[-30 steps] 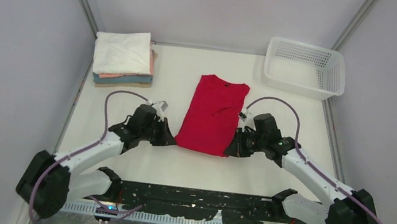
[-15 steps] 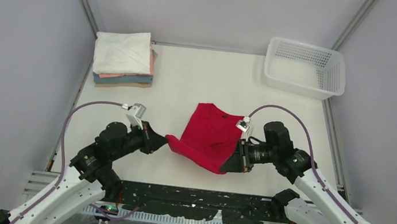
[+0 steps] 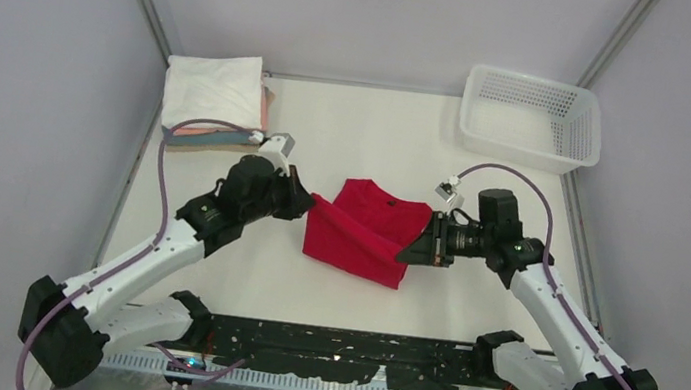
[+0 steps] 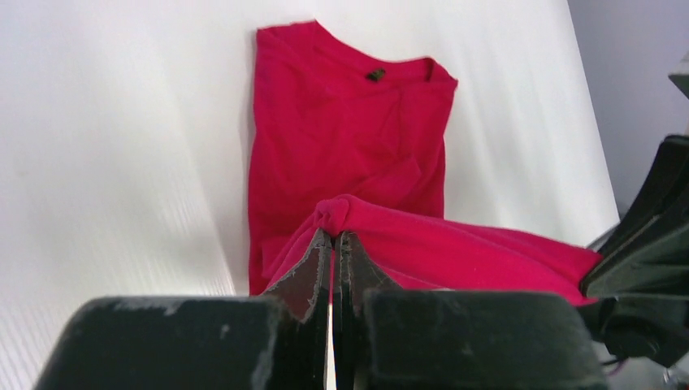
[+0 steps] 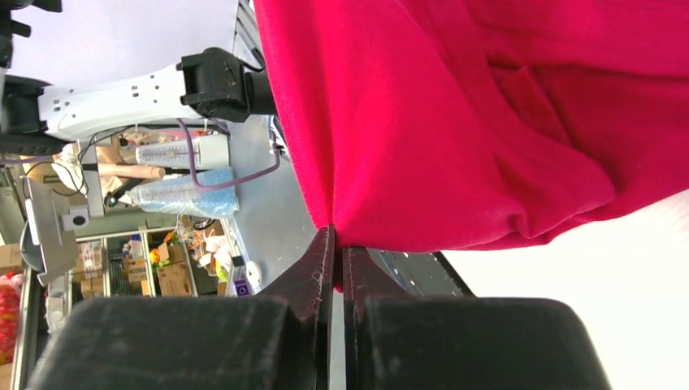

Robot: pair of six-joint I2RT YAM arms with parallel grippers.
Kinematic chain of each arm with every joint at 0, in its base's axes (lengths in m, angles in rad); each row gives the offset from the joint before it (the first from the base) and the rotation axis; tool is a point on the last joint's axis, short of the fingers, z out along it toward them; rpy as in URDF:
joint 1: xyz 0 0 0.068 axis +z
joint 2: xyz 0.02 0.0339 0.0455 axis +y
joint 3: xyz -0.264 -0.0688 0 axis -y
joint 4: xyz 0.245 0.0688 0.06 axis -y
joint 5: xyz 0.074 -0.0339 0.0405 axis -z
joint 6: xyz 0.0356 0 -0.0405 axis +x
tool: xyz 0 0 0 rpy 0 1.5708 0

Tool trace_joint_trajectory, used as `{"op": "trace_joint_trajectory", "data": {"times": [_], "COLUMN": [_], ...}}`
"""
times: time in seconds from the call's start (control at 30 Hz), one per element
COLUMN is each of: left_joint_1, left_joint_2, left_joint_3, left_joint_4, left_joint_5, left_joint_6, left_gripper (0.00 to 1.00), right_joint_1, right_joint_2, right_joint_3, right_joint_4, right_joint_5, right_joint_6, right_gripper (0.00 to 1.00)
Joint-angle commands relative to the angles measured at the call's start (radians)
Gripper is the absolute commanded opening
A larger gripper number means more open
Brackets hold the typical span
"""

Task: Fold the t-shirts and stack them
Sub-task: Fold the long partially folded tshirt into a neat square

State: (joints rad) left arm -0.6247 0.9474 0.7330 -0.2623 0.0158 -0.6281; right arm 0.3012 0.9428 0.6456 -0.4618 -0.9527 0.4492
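The red t-shirt (image 3: 361, 237) lies mid-table, its collar end flat and its bottom hem lifted and carried back over the body. My left gripper (image 3: 308, 200) is shut on the hem's left corner; the pinched cloth (image 4: 337, 215) shows in the left wrist view in front of the collar (image 4: 375, 75). My right gripper (image 3: 411, 254) is shut on the hem's right corner, and the cloth (image 5: 422, 130) hangs from the closed jaws in the right wrist view. A stack of folded t-shirts (image 3: 214, 102), white on top with salmon and teal beneath, sits at the back left.
A white mesh basket (image 3: 530, 118) stands at the back right. The left arm's cable loops over the front of the folded stack. A black rail (image 3: 342, 346) runs along the near edge. Grey walls close in both sides.
Both grippers lifted the red shirt's bottom hem off the table and carried it away from the near edge, over the shirt's body toward the collar. The shirt now looks half as long.
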Motion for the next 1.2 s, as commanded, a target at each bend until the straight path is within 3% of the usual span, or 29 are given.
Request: {"op": "trace_joint_trajectory", "data": {"times": [0.0,0.13,0.7,1.07,1.1,1.13,1.17], "left_joint_1": [0.059,0.108,0.133,0.148,0.148,0.149,0.149], "left_joint_2": [0.149,0.301,0.829,1.002,1.014,1.028,1.040], "left_joint_3": [0.118,0.226,0.610,0.741,0.755,0.771,0.793], "left_joint_4": [0.114,0.143,0.095,0.045,0.038,0.022,-0.002], "left_joint_5": [-0.057,0.048,0.199,0.200,0.204,0.206,0.206], "left_joint_6": [0.037,0.045,0.095,0.081,0.080,0.083,0.088], "left_gripper": [0.00,0.00,0.00,0.00,0.00,0.01,0.13], "right_joint_1": [-0.046,-0.103,-0.279,-0.302,-0.318,-0.322,-0.330], "right_joint_2": [0.074,0.125,0.431,0.637,0.654,0.662,0.672], "right_joint_3": [0.084,0.127,0.193,0.278,0.282,0.293,0.299], "right_joint_4": [-0.010,-0.003,0.191,0.289,0.297,0.295,0.293], "right_joint_5": [0.012,0.091,0.161,0.184,0.188,0.201,0.210], "right_joint_6": [-0.070,-0.088,-0.047,-0.029,-0.025,-0.021,-0.020], "right_gripper": [0.06,0.06,0.06,0.10,0.11,0.20,0.38]}}
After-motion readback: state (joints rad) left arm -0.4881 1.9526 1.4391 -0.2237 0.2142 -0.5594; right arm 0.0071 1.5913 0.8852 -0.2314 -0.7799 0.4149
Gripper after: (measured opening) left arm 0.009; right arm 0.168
